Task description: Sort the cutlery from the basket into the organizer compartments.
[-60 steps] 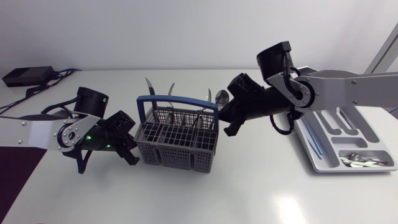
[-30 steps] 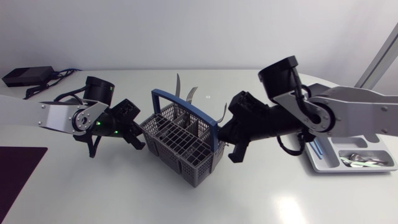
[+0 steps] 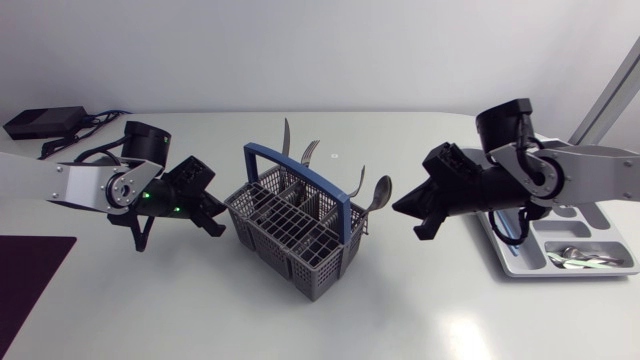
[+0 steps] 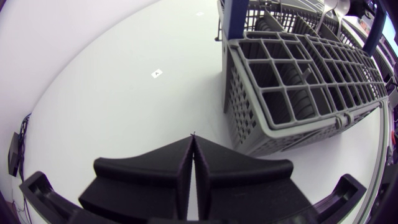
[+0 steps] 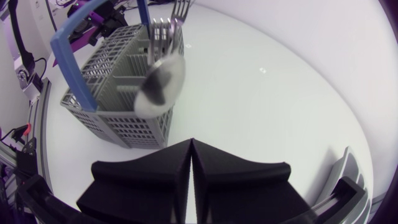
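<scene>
Both grippers empty; left gripper [image 4: 191,139] fingers pressed together on nothing, just beside basket [image 3: 275,250] wall; right gripper [image 5: 191,143] likewise clenched, apart from basket, between it and organizer [image 3: 575,271]. Spoon [image 3: 380,190] leans out at basket corner nearest right arm; forks [image 3: 310,151] upright behind.

Likely step: take spoon; spread fingers before approach, pinch handle below bowl, lift straight clear of grid.

Only head view shows pieces already lying in organizer; left wrist view shows near basket cells, seemingly empty.
</scene>
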`<control>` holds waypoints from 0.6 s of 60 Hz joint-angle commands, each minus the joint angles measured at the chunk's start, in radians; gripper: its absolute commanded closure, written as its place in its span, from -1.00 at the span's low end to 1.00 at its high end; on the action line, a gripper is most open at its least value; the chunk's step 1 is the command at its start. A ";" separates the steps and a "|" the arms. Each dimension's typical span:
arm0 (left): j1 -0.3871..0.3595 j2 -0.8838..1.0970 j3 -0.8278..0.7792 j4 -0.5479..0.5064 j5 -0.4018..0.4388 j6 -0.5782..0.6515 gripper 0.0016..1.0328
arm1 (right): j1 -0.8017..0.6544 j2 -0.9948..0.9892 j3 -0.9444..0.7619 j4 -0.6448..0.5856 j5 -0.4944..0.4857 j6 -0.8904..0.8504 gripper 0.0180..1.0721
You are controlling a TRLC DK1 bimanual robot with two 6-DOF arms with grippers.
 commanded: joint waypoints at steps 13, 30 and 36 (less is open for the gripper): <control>-0.039 0.027 0.044 0.001 0.014 -0.007 0.93 | 0.034 0.211 0.112 0.029 -0.032 0.056 0.86; -0.065 0.103 0.093 0.004 0.014 -0.033 0.93 | 0.045 0.386 0.293 -0.108 -0.187 0.116 0.86; -0.070 0.127 0.117 0.004 0.014 -0.036 0.93 | 0.030 0.408 0.314 -0.166 -0.250 0.100 0.86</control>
